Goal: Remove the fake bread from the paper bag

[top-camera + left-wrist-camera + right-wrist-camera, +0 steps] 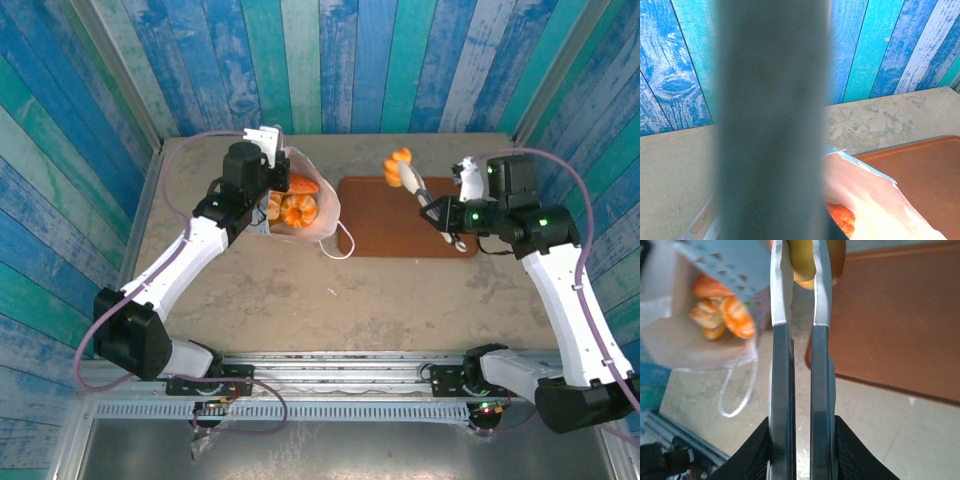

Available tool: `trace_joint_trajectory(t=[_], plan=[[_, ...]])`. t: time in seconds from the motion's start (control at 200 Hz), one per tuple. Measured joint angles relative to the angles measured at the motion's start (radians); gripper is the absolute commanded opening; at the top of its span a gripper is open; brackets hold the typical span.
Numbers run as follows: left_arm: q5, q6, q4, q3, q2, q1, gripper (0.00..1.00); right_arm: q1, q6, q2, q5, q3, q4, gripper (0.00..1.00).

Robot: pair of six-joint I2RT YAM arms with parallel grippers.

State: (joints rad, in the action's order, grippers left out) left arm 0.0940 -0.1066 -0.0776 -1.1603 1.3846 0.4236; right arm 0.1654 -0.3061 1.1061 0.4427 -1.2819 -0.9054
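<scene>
A: The right gripper [801, 252] — how is it set?

B: It is nearly closed, and a fake bread roll [836, 262] is pinched at the tips of the tongs it holds. From above, the roll is seen at the far edge of the brown tray [390, 225], near its middle. The tray is not touched.

A: And the left gripper [772, 75]?

B: It is shut at the far left rim of the paper bag [325, 222] (in its own camera the finger is shown as one blurred grey bar). White paper is seen coming out from beside that bar, so the rim appears to be gripped.

A: Where is the bag placed?

B: It is set on the table [300, 300] just left of the tray, with its mouth turned up toward the top camera. More fake bread [298, 208] — orange and tan pieces — is seen inside it. A cord handle [350, 243] is draped onto the table at the tray's near left corner.
</scene>
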Motion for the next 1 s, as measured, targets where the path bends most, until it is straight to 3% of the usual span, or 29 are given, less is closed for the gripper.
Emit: trace_joint_trajectory(t=[0.17,0.321,0.571,1.002], plan=[[0.0,0.0,-0.001,0.0,0.0,0.0,0.0,-0.19,-0.075,0.008,0.123,0.186,0.109,0.3],[0.0,0.0,-0.002,0.003,-0.008,0.0,0.0,-0.311,-0.101,0.088,0.248,0.25,0.208,0.3],[0.001,0.001,-0.008,0.007,-0.02,0.0,0.0,-0.401,-0.182,0.219,0.388,0.334,0.433,0.32],[-0.001,0.002,-0.002,0.015,-0.023,0.0,0.0,-0.462,-0.261,0.408,0.388,0.343,0.651,0.35]])
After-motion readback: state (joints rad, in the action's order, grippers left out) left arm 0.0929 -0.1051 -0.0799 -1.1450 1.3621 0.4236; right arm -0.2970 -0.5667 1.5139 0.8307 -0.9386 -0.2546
